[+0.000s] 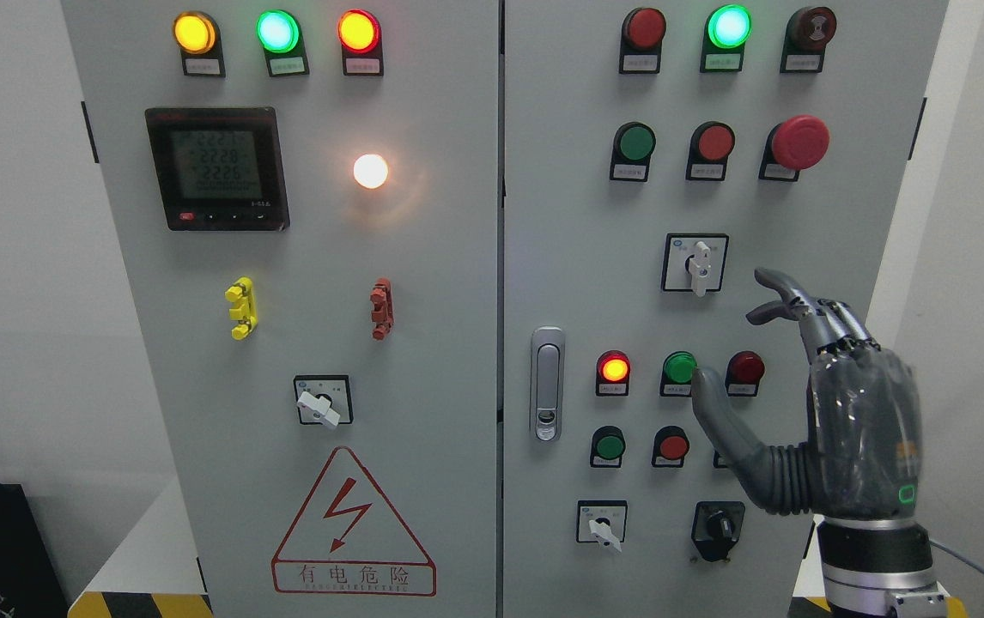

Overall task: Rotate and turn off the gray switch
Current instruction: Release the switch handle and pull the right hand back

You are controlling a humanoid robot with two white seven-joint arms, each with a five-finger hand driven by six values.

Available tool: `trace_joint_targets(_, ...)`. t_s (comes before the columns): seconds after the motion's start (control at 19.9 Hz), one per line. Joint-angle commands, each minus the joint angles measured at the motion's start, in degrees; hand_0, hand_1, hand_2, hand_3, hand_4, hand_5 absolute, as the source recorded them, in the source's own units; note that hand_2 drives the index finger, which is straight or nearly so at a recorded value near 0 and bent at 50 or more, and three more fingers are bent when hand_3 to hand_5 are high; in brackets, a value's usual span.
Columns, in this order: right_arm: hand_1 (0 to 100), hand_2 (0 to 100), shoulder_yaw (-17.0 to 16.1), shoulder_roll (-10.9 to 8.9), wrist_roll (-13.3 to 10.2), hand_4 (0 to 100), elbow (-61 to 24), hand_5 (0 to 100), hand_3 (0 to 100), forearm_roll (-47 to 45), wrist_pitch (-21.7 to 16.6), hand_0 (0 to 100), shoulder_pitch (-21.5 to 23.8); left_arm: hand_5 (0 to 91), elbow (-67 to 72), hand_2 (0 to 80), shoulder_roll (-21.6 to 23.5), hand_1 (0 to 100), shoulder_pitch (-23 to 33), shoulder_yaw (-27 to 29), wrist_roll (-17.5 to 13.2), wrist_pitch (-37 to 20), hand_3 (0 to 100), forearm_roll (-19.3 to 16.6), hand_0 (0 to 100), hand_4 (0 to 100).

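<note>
Three pale rotary switches sit on the cabinet (458, 360), and which one the task means is not settled by the picture. Closest to the right hand (810, 378) is the upper right switch (698, 264), high on the right door: a square plate with a light gray handle pointing straight down. The lower right switch (602, 525), near the bottom of that door, has its handle tilted down toward the right, and the left door switch (323, 403) is tilted the same way.

Only the right hand shows. It rises from the lower right with its fingers spread and relaxed, holding nothing. The thumb points up and to the left, in front of the row of round lamps, and the fingertips (771, 279) hover just right of the upper right switch, apart from it.

As for progress, this fits two stages: a hand arriving to grip the handle, or one leaving it once turned. No off mark is legible, so whether the downward handle means off, I cannot tell.
</note>
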Motion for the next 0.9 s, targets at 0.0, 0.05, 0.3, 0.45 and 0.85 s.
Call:
trace_joint_targets(0.0,19,9,-0.7,-5.98,-0.2,0,-2.2,0,4,-0.1,-0.1,31,2.7,0.0,-1.4,0.0,0.0,39,-0.5,0.4,0.0,0.0,0,1.1,12,0)
trace_joint_targets(0.05,19,9,-0.7,-6.07,-0.2,0,-2.2,0,4,-0.1,-0.1,30,3.2,0.0,-1.4,0.0,0.0,39,-0.5,0.4,0.0,0.0,0,1.1,12,0)
trace_joint_targets(0.3,19,9,-0.7,-6.33,-0.2,0,-2.2,0,4,-0.1,-0.1,30,4.3,0.0,-1.4,0.0,0.0,39,-0.5,0.4,0.0,0.0,0,1.1,12,0)
trace_joint_targets(0.45,19,9,-0.7,-6.33,-0.2,0,-2.2,0,4,-0.1,-0.1,30,4.5,0.0,-1.4,0.0,0.0,39,-0.5,0.4,0.0,0.0,0,1.1,12,0)
trace_joint_targets(0.85,19,8,-0.7,-6.07,-0.2,0,-2.2,0,5,-0.2,-0.1,29,4.5,0.0,-1.4,0.0,0.0,39,-0.5,0.4,0.0,0.0,0,1.1,12,0)
